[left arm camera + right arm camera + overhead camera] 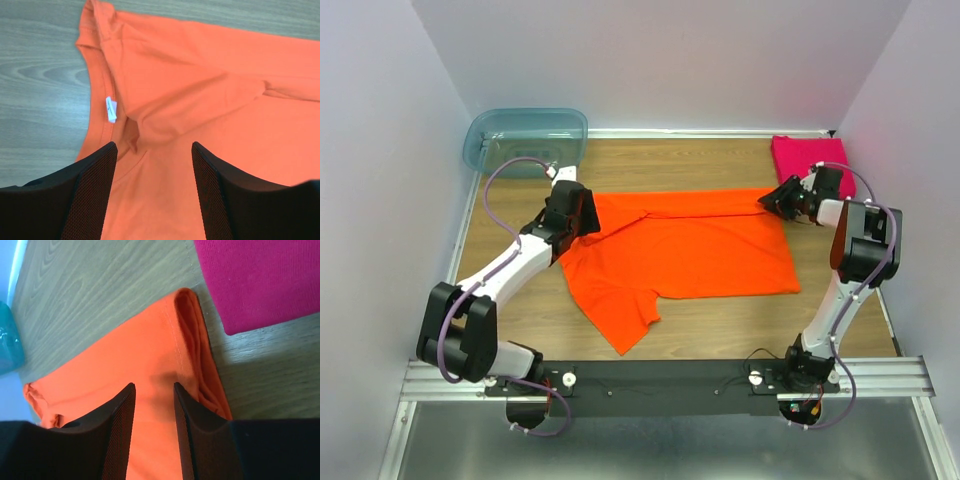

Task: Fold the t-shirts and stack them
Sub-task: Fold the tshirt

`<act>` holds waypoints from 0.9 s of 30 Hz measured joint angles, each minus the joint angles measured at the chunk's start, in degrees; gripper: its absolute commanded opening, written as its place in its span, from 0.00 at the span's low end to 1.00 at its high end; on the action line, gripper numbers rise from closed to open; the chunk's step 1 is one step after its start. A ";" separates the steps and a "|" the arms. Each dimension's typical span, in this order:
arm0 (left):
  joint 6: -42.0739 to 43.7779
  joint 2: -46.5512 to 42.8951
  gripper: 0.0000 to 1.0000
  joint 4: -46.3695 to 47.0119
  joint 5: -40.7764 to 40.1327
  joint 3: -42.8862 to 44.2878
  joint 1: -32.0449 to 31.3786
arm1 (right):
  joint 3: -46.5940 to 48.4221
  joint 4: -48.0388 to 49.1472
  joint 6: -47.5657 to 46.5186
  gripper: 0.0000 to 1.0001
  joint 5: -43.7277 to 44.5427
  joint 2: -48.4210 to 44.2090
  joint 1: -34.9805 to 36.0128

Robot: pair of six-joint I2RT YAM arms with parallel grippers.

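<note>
T-shirt beneath left pincer, right pincer

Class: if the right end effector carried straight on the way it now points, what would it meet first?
Most likely the bright orange cloth t-shirt, near its folded corner: that cloth fills the gap between the fingers of the right end effector. Depth is unclear.

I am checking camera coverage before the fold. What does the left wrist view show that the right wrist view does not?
Only left wrist: the collar with its white label, and the left gripper, jaws apart. Only right wrist: the pink t-shirt, a corner of the blue-green tub, and the right gripper. Both: the orange t-shirt on the wooden table.
</note>
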 measured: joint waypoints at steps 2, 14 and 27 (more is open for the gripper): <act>0.04 0.00 0.73 0.00 0.24 -0.44 -0.46 | -0.57 1.55 0.02 0.45 -0.72 0.00 -0.52; 2.60 6.60 0.58 0.00 -3.10 5.27 -13.33 | -3.78 -1.90 -1.57 0.60 -0.55 -13.35 -0.44; 4.11 24.55 0.54 -1.86 -3.54 14.36 -15.26 | -11.43 -10.23 -4.79 0.61 -0.50 -33.90 0.24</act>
